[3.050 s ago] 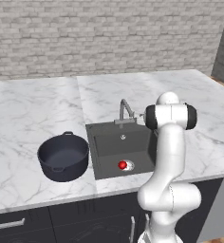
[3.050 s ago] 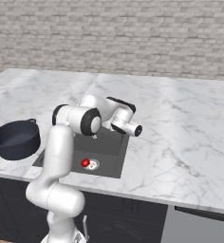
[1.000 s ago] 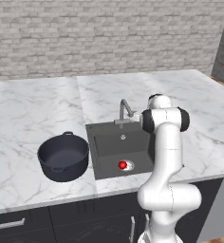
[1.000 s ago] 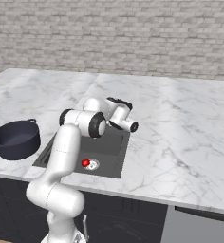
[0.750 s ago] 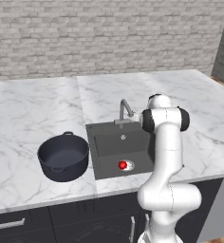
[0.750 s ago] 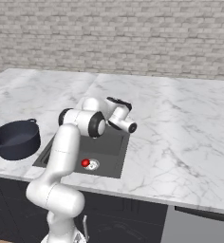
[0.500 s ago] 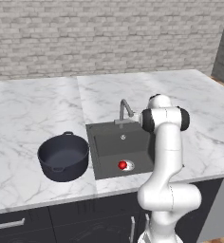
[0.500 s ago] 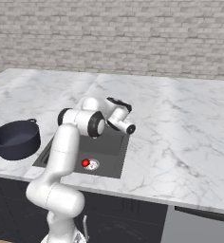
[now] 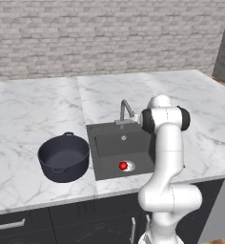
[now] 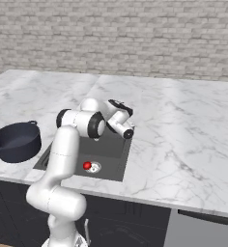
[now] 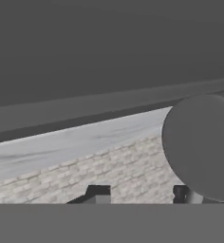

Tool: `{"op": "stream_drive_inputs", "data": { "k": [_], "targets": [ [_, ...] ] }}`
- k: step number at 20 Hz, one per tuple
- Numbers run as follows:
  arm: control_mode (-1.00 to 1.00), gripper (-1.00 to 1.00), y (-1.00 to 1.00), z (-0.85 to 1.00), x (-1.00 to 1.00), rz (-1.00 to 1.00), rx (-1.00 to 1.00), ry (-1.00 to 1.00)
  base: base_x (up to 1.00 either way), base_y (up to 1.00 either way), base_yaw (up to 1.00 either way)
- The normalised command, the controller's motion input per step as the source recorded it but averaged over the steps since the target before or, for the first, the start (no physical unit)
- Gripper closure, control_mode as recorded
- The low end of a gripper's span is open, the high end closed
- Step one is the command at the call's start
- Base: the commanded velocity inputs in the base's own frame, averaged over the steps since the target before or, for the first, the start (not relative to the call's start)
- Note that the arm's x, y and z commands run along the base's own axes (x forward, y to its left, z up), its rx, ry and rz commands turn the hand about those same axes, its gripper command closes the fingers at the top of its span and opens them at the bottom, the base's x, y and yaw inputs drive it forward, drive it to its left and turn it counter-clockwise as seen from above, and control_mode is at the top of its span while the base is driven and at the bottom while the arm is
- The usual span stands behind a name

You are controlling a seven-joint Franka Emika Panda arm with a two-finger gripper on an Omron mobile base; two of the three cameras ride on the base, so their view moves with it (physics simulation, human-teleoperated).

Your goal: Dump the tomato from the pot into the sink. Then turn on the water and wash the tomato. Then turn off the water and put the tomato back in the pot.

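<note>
The small red tomato (image 9: 123, 166) (image 10: 87, 165) lies in the dark sink (image 9: 109, 147) (image 10: 115, 155), right by the silver drain. On the counter left of the sink stands the dark pot (image 9: 63, 157) (image 10: 15, 140), upright and with nothing in it. My gripper (image 10: 118, 104) (image 11: 139, 193) is up at the back of the sink by the grey faucet (image 9: 125, 108). It is open, with its fingertips (image 11: 98, 192) low in the hand view. A rounded grey faucet part (image 11: 199, 147) sits close against the right tip. I cannot tell whether it is touching.
White marble counter (image 9: 33, 109) (image 10: 183, 125) runs on both sides of the sink, with a brick wall (image 9: 109, 38) behind. My own arm (image 9: 167, 152) stands over the sink's right edge. No water is running from the faucet.
The jaws still stand apart. The arm has stayed at the faucet, and the tomato and pot have not moved.
</note>
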Motion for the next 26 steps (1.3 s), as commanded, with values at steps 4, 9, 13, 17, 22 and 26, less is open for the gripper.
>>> {"op": "stream_drive_inputs", "data": {
  "k": [4,9,13,17,22,26],
  "targets": [
    [-1.00,1.00,-1.00,0.00,0.10,-0.12,0.06,0.06,0.00,0.00,0.00],
    [-1.00,1.00,-1.00,0.00,0.08,-0.11,0.07,0.07,0.00,0.00,0.00],
    [-1.00,1.00,-1.00,0.00,0.01,-0.10,0.08,0.08,0.00,0.00,0.00],
    [-1.00,1.00,-0.89,0.00,0.00,-0.07,0.08,0.07,0.00,0.00,0.00],
    [-1.00,-1.00,-0.54,0.01,0.00,-0.03,0.08,0.04,0.00,0.00,0.00],
    [-1.00,-1.00,-0.38,0.11,-0.03,-0.01,0.09,0.02,0.00,0.00,0.00]
  ]
}}
